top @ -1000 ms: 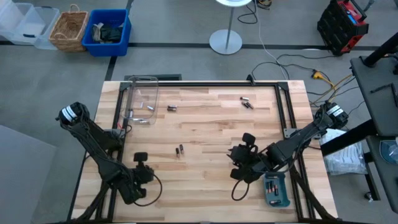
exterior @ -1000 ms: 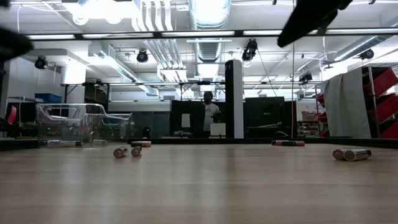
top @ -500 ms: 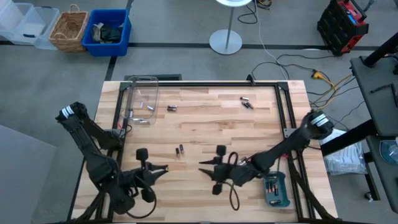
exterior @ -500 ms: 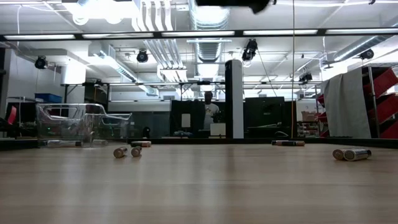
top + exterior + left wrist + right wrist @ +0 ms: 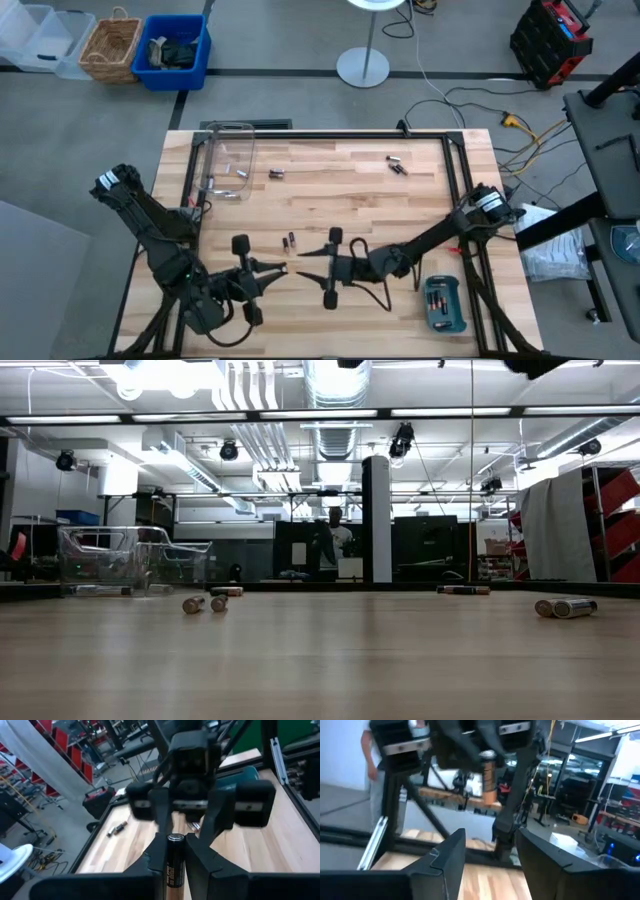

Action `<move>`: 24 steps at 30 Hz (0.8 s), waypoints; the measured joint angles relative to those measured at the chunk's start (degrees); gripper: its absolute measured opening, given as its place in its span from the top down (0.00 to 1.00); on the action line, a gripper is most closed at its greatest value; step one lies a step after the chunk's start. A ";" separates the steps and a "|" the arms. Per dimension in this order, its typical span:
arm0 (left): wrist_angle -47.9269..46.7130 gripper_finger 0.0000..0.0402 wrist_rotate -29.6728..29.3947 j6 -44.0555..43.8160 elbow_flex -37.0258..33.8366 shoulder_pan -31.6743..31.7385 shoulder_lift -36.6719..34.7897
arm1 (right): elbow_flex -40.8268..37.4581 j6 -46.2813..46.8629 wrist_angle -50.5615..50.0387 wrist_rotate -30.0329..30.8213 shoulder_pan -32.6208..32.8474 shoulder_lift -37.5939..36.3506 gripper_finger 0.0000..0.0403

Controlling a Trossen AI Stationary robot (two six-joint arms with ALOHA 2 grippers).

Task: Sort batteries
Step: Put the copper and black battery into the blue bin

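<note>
Both grippers have swung toward the table's middle since half a second ago and now face each other tip to tip. Between them I count one held battery [image 5: 174,861], black and coppery, clamped upright in the left gripper [image 5: 272,270] between its two fingers [image 5: 196,857]. From the right wrist view I see the same cell [image 5: 488,776] pinched in the far gripper. My right gripper [image 5: 312,267] sits just beside it, fingers spread apart, nothing in them.

Loose cells on the wood table [image 5: 330,200], from the high view:
- two side by side near centre [image 5: 290,241], just beyond the grippers
- one, maybe two, near the clear box [image 5: 277,174]; cannot tell
- three at the far right side [image 5: 397,164]
- two lying inside the clear plastic box [image 5: 228,160] at the far left corner

Teal tray [image 5: 443,304] sits at the near right edge, holding several cells; I cannot count them.

Low view: six cells plainly seen, three left [image 5: 202,603], three right [image 5: 565,607]. One person [image 5: 335,545] stands far back in the room.
</note>
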 joint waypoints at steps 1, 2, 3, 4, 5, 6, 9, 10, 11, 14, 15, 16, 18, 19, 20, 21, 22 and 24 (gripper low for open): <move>1.13 0.95 0.01 0.55 -0.33 0.29 0.00 | 0.41 0.01 -0.07 -1.26 -0.53 0.00 0.56; 2.24 0.95 0.01 1.19 -0.73 0.59 0.03 | 0.87 0.19 -0.29 -2.81 -0.98 0.00 0.55; 3.50 0.95 0.03 1.88 -1.23 0.94 0.04 | 1.56 0.58 -0.75 -4.60 -1.35 0.00 0.55; 5.20 0.95 0.02 2.67 -1.84 1.35 0.04 | 2.32 1.17 -1.22 -6.49 -1.64 0.00 0.54; 6.80 0.95 0.05 3.61 -2.41 1.77 0.04 | 3.16 1.54 -2.14 -8.08 -1.90 -0.03 0.54; 8.18 0.95 0.07 4.52 -2.92 2.17 0.04 | 3.98 1.77 -3.50 -8.84 -2.11 -0.11 0.54; 10.75 0.95 1.07 6.27 -3.57 3.07 0.07 | 5.97 2.25 -7.84 -9.03 -2.53 -0.11 0.55; 11.52 0.95 1.59 6.44 -3.59 3.28 0.07 | 6.51 2.39 -8.72 -9.05 -2.66 -0.11 0.55; 12.03 0.95 1.99 6.59 -3.59 3.44 0.07 | 6.82 2.59 -9.33 -9.03 -2.73 -0.11 0.55; 13.06 0.95 2.01 7.70 -3.59 3.72 0.07 | 7.25 2.58 -9.91 -8.99 -2.96 -0.11 0.56; 13.13 0.95 2.01 7.83 -3.59 3.73 0.07 | 7.28 2.60 -9.92 -9.01 -3.01 -0.11 0.56; 13.46 0.95 2.04 7.86 -3.59 3.73 0.07 | 7.33 2.61 -9.94 -8.99 -3.09 -0.11 0.56; 13.75 0.95 2.04 7.86 -3.59 3.71 0.07 | 7.40 2.57 -9.94 -9.01 -3.36 -0.11 0.56; 13.92 0.95 2.05 7.84 -3.59 3.68 0.07 | 7.49 2.55 -9.92 -9.01 -3.47 -0.11 0.56; 13.91 0.95 2.05 7.86 -3.59 3.68 0.07 | 7.49 2.52 -9.90 -9.01 -3.67 -0.11 0.56; 13.91 0.95 2.06 7.85 -3.59 3.68 0.07 | 7.49 2.51 -9.89 -8.92 -3.79 -0.11 0.56; 13.92 0.95 2.05 7.84 -3.59 3.71 0.07 | 7.49 2.39 -9.89 -8.92 -3.98 -0.11 0.56; 13.95 0.95 2.05 7.84 -3.72 3.79 0.07 | 7.49 1.72 -9.82 -8.91 -4.16 -0.11 0.57</move>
